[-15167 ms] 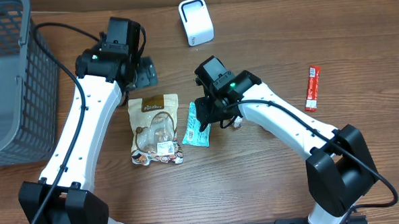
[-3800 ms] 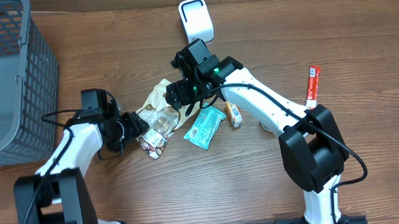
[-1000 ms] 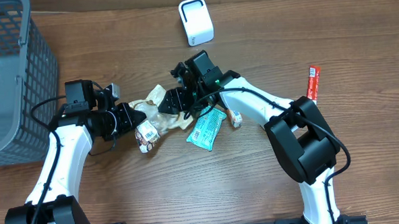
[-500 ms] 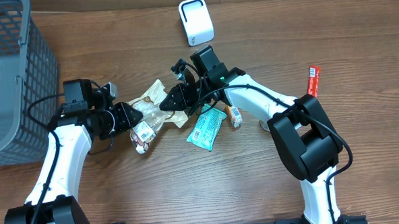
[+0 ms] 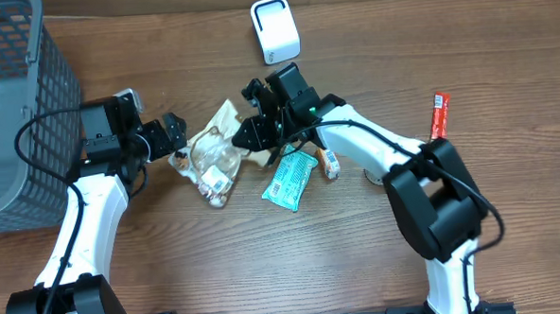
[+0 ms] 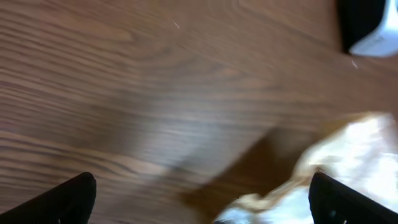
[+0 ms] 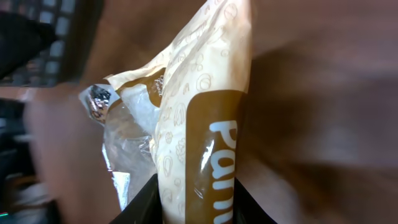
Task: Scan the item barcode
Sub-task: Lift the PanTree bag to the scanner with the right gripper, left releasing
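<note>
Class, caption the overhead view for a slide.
Right gripper grips the snack bag; open left gripper sits beside it.

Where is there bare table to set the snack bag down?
Widest bare wood is the near side of the table, in front of the teal packet. Another free stretch lies between the scanner and the red stick. The centre is crowded: snack bag, teal packet and small box lie close together.

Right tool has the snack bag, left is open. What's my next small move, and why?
Probably lift the right tool slightly toward the white scanner. It pinches the snack bag by its top edge, the left tool stands open beside it, and the bag's label end seems to rest on the table.
</note>
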Robot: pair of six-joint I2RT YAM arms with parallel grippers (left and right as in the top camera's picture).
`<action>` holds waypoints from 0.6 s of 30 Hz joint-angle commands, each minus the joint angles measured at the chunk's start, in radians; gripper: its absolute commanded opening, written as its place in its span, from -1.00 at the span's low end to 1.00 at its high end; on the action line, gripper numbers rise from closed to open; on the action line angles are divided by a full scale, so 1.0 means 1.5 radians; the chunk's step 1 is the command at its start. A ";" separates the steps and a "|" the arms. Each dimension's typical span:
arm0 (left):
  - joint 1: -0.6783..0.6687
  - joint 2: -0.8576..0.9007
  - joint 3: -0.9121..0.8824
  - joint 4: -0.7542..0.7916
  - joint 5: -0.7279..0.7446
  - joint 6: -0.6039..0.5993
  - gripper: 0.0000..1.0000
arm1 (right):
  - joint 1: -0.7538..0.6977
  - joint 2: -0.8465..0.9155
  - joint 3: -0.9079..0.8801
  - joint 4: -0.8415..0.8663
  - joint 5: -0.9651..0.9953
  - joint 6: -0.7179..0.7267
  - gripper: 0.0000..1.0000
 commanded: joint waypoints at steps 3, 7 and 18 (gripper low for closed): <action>-0.004 -0.010 0.012 -0.007 -0.108 0.000 1.00 | 0.013 -0.151 0.011 0.010 0.222 -0.178 -0.93; -0.004 -0.010 0.012 -0.011 -0.106 0.000 1.00 | 0.018 -0.208 0.011 0.038 0.276 -0.282 -0.93; -0.004 -0.010 0.012 -0.011 -0.106 0.000 0.99 | 0.004 -0.249 0.011 0.153 0.279 -0.459 -0.93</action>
